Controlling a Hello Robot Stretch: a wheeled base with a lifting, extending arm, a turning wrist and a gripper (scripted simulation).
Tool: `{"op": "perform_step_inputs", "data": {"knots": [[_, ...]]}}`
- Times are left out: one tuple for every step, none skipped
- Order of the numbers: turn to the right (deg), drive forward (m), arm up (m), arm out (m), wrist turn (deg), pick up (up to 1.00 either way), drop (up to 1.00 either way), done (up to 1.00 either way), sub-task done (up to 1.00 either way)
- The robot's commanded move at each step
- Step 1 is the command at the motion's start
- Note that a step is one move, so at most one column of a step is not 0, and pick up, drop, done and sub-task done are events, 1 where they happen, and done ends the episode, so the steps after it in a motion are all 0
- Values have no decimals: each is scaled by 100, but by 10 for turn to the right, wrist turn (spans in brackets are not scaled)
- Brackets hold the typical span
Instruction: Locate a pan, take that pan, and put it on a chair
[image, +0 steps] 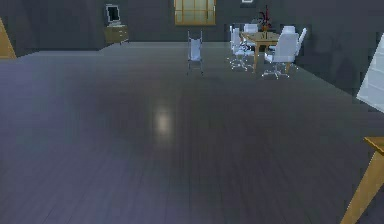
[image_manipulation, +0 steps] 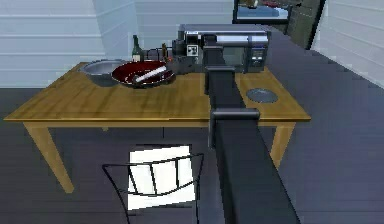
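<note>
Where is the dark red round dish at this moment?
In the arm side view the dark red dish stands on the wooden table, at its far left, just right of a grey bowl and left of the grey appliance.

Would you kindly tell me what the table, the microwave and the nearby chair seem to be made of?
Table: probably wood, matte; warm brown top and legs.
Microwave: likely brushed metal casing, grey with soft sheen; dark door looks like glass.
Chair: thin black frame suggests metal wire; white seat's material is unclear.
</note>
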Motion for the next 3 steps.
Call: {"op": "perform_step_inputs", "data": {"knots": [[0, 0, 0, 0, 0, 0, 100, 0, 0], [0, 0, 0, -10, 0, 0, 0, 0, 0], [0, 0, 0, 0, 0, 0, 0, 100, 0]]}}
